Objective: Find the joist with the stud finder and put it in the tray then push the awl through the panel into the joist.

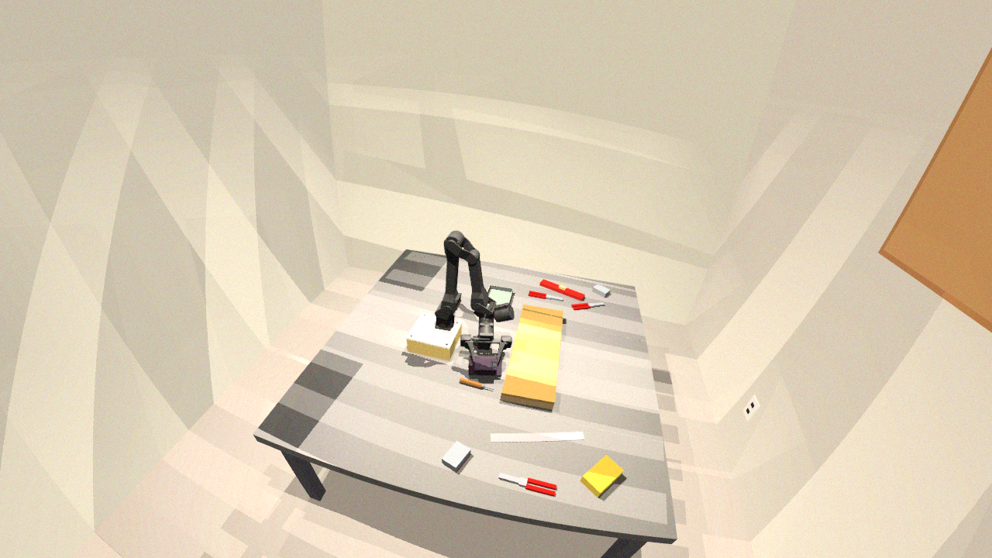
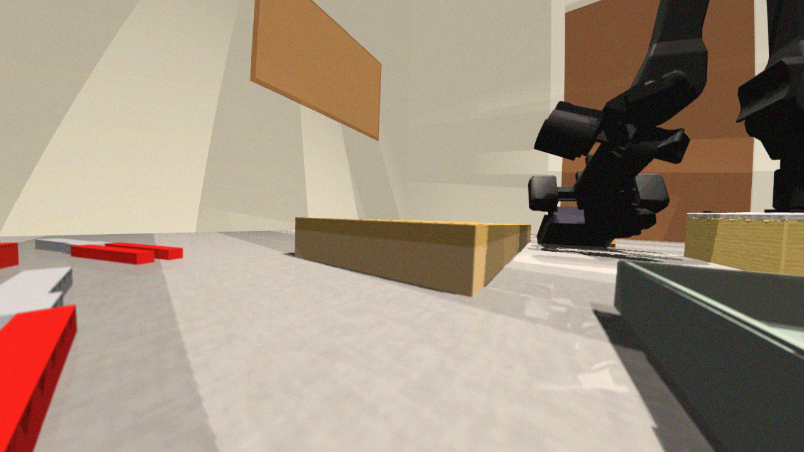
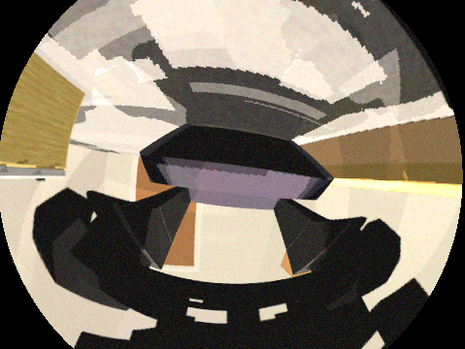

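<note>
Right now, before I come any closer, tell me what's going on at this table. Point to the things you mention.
A robot arm has its gripper (image 1: 486, 352) (image 2: 590, 221) (image 3: 234, 190) down at the dark purple stud finder (image 1: 484, 365) (image 2: 568, 215) (image 3: 237, 181), beside the yellow floor panel (image 1: 534, 353) (image 2: 387, 242) (image 3: 387, 157). Whether the fingers grip it, I can't tell. The stud finder isn't over the panel or in the tray (image 1: 500, 297) (image 2: 702, 314). The orange-handled awl (image 1: 471, 383) lies on the table nearby, not picked up.
</note>
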Robot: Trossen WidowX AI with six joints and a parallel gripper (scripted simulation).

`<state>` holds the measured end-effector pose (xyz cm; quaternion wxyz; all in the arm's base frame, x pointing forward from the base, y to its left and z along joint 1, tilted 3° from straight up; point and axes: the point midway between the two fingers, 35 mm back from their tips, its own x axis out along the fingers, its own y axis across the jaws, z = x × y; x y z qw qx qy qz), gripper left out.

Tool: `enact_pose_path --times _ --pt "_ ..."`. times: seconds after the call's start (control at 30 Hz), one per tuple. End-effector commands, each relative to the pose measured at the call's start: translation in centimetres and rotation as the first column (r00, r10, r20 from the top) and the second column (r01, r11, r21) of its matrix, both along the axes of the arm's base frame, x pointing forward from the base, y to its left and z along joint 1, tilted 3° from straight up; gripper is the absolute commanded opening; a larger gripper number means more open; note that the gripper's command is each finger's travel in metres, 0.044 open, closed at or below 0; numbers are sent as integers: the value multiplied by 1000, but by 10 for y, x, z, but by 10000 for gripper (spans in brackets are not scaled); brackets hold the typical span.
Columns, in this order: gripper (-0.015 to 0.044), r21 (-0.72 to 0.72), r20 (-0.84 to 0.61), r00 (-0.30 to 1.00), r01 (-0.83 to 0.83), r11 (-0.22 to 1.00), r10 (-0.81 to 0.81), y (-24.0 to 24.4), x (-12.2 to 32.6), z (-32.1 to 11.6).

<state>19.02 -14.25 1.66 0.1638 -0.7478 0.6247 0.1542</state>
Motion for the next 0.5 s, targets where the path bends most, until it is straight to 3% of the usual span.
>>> enact_pose_path --times 0.0,0.47 --pt "378 15 -8 1000 -8 1000 8 2 0 -3" --pt "378 15 -8 1000 -8 1000 8 4 0 -3"
